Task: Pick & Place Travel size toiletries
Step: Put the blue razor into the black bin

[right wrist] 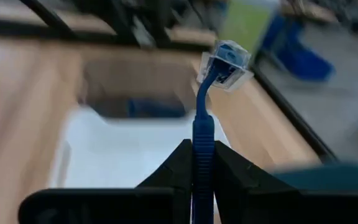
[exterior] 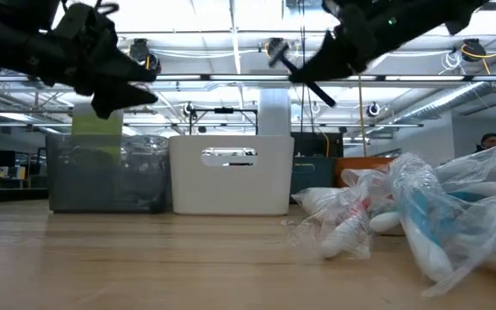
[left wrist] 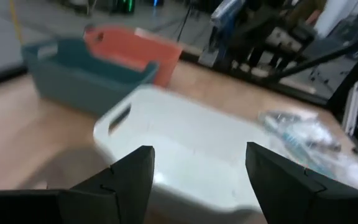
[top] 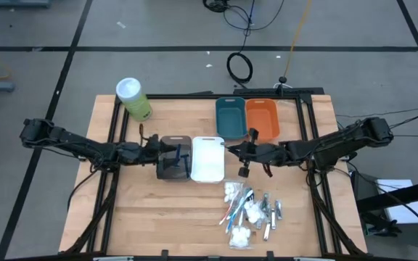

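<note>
Razor, blue with a clear-capped head, is clamped between the closed fingers of the right gripper above the white bin. Remaining toiletries are piled on the table's near right. The left gripper is held open over the brown bin.

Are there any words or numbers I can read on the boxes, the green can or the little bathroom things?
None can be read.
Green canister: no legible label.
White bin: plain front, no writing.
Wrapped toiletries: any print is too blurred.
Blue razor in the right gripper: no text.
</note>
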Controlling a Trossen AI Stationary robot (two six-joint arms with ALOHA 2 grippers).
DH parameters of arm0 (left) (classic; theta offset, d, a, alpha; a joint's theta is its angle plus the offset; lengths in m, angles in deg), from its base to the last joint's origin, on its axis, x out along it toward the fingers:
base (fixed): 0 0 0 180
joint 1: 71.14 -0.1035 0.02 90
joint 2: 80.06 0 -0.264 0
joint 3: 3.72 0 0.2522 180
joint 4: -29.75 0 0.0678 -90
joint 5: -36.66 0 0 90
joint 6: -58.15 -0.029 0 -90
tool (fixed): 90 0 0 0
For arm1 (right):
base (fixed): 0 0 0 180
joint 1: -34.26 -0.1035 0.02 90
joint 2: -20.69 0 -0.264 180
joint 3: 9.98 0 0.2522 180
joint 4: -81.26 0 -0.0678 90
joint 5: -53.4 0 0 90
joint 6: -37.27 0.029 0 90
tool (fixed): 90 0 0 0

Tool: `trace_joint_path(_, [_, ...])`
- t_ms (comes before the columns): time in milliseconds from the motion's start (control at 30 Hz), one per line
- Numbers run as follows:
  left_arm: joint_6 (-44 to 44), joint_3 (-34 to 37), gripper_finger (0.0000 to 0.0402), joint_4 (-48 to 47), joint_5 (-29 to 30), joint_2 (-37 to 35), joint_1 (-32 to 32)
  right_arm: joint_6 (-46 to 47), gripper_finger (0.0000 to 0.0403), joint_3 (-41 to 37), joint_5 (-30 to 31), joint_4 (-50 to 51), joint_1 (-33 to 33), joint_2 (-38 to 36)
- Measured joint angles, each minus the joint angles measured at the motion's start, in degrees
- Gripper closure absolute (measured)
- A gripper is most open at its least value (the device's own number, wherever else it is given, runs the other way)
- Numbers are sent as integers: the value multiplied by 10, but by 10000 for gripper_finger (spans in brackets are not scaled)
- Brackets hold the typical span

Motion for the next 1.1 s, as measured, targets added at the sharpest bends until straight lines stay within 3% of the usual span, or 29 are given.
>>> trace_joint_path(267, [-78,0,151,110,5,1,0,-46,374,-98,-201,-367,25,11])
trace_joint_path(500, [-148,-11,151,192,5,56,0,-52,373,-113,-289,-558,25,71])
trace_joint_path(733, [-160,-100,151,193,-17,181,0,-50,373,-84,-293,-594,28,126])
trace_joint_path(1100, [-205,-284,151,193,-94,363,0,-50,373,-75,-323,-598,27,129])
